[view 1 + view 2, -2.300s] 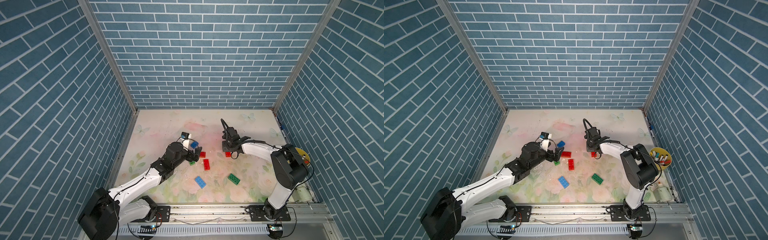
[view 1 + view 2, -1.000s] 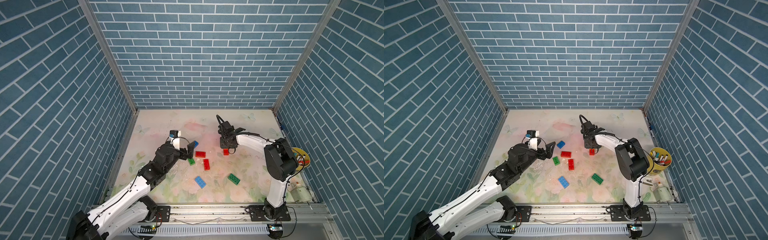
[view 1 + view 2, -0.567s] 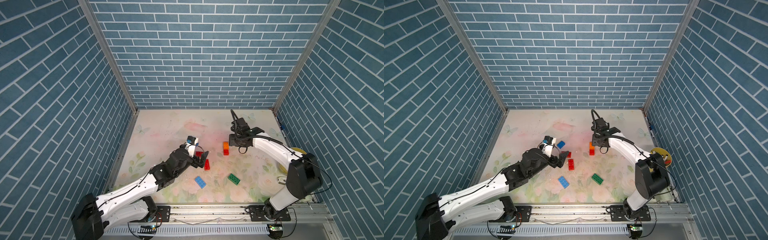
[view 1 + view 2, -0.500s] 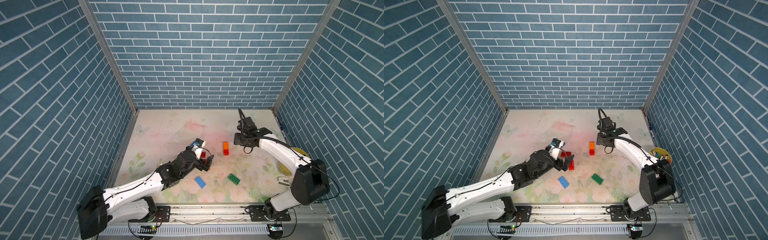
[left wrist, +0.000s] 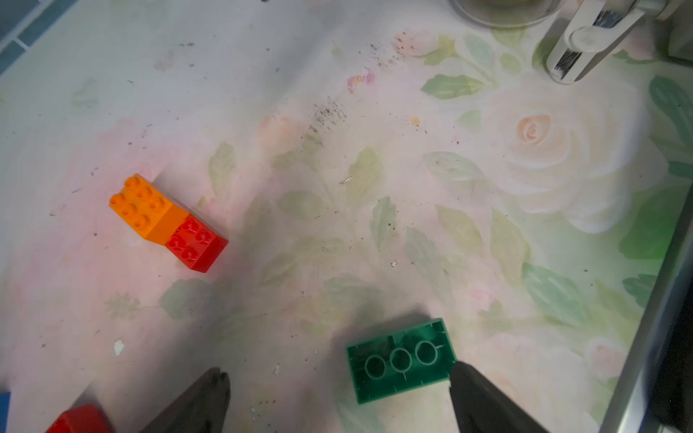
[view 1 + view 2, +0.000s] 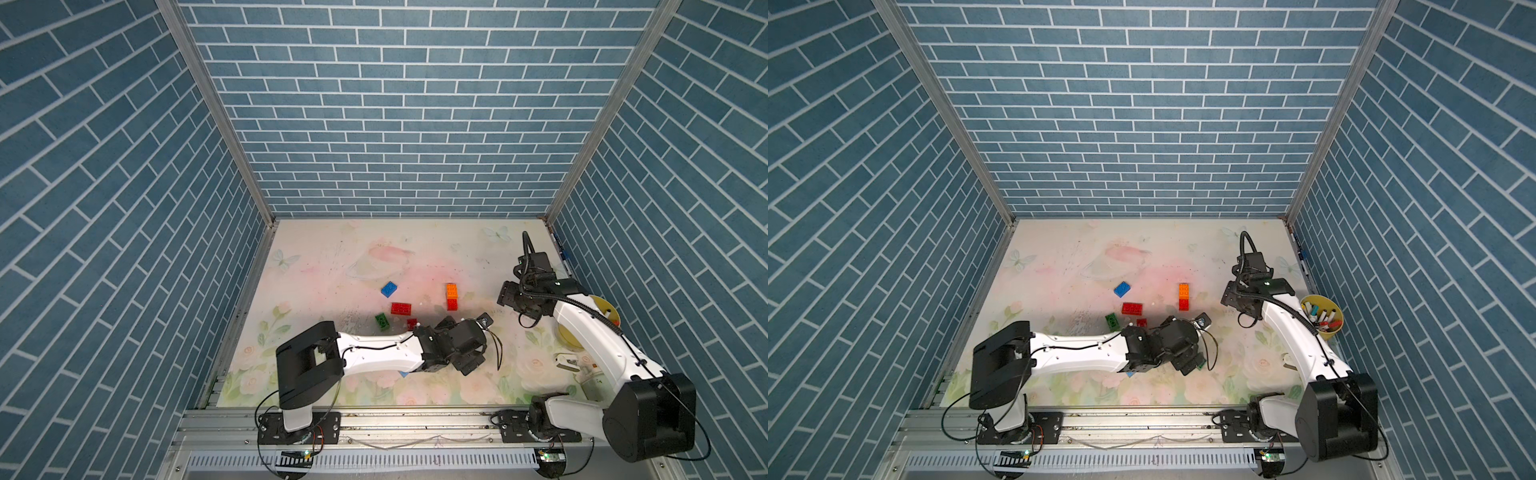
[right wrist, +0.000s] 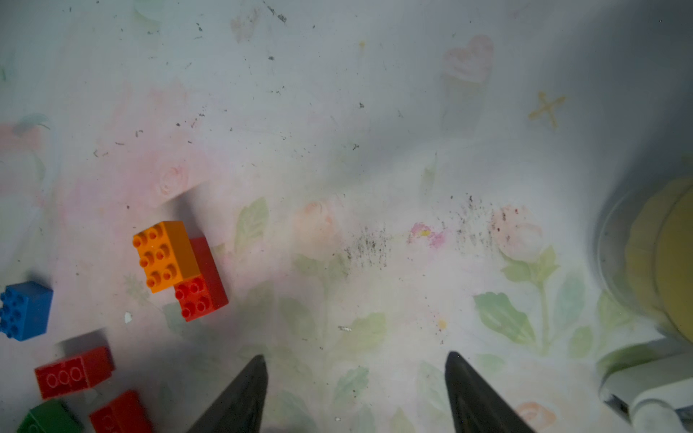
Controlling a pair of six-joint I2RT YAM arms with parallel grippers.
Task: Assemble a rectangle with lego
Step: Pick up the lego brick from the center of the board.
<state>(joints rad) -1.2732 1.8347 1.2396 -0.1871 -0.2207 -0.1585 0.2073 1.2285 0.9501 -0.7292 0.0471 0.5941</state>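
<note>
**Lego rectangle: one join made, loads left**

Only one join to show: orange brick stuck on top of a red brick, offset, near the middle of the counter and a bit toward its right edge. More of a step than a rectangle.

Everything else loose and apart: blue brick, long red brick, small green brick and a second long red brick, all clustered just left of the middle. Sliver of a light blue brick peeking out under the left arm.

Left pincer wide open, straddling a dark green brick that lies studs-down toward the front edge. One fingertip right at its corner, nothing gripped. Right pincer spread wide too, empty, hanging near the right edge.

Looks like most of the job left: grab that dark green one, then gather the rest.
</note>
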